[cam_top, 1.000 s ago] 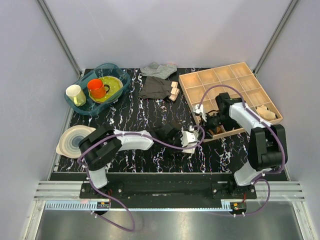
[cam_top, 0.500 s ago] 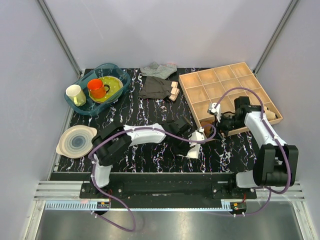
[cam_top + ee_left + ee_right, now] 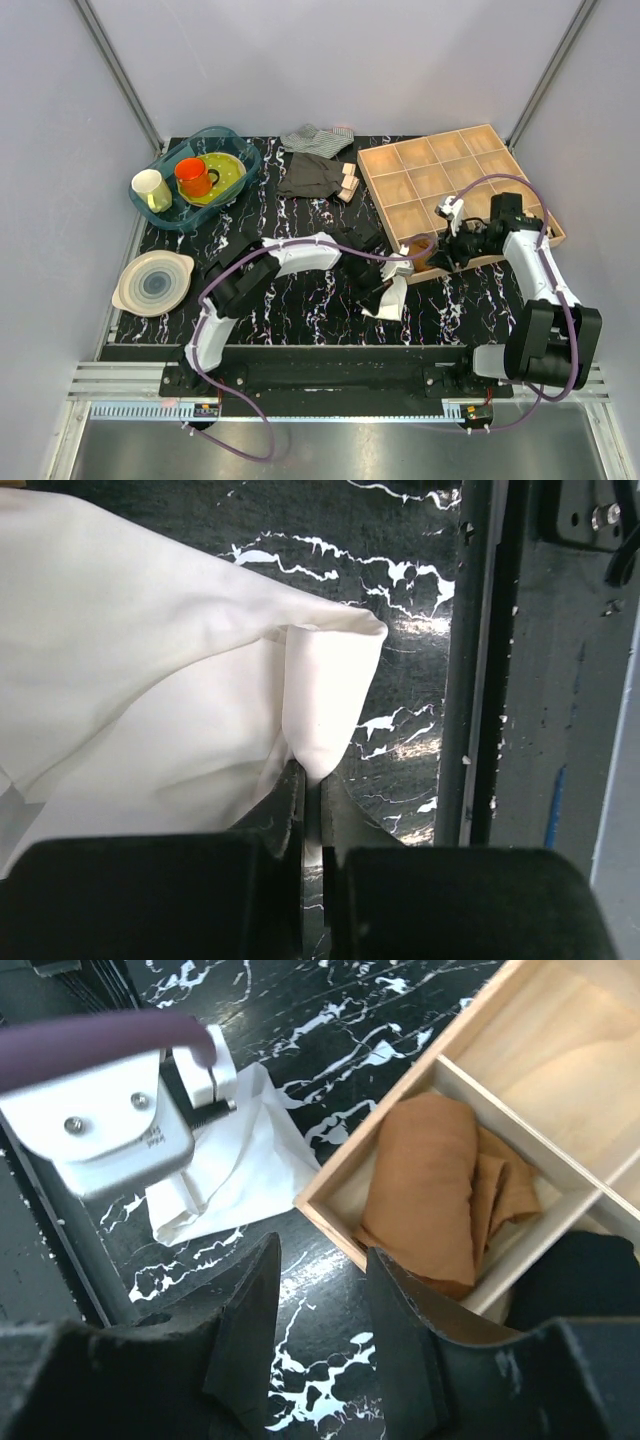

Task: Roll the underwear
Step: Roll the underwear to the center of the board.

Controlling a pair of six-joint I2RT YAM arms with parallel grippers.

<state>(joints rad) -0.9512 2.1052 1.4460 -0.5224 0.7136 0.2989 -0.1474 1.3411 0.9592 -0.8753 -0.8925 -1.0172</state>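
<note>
The white underwear (image 3: 392,300) lies on the black marbled table in front of the wooden compartment tray (image 3: 400,160). My left gripper (image 3: 384,288) is shut on a folded edge of it; the left wrist view shows the cloth (image 3: 150,680) pinched between the jaws (image 3: 312,780). My right gripper (image 3: 440,256) hovers over the tray's front edge, open and empty (image 3: 322,1260). The right wrist view shows the underwear (image 3: 250,1160) under the left gripper (image 3: 110,1110), apart from my right fingers.
A brown rolled cloth (image 3: 430,1190) fills a front tray compartment (image 3: 330,1205). A dark grey garment (image 3: 310,175), striped cloth (image 3: 318,137) and wooden blocks (image 3: 348,183) lie at the back. A blue basin of dishes (image 3: 195,178) and a plate (image 3: 152,282) sit left.
My left gripper has carried the underwear right and toward the near edge. My right gripper has drawn back to the right, away from the underwear.
</note>
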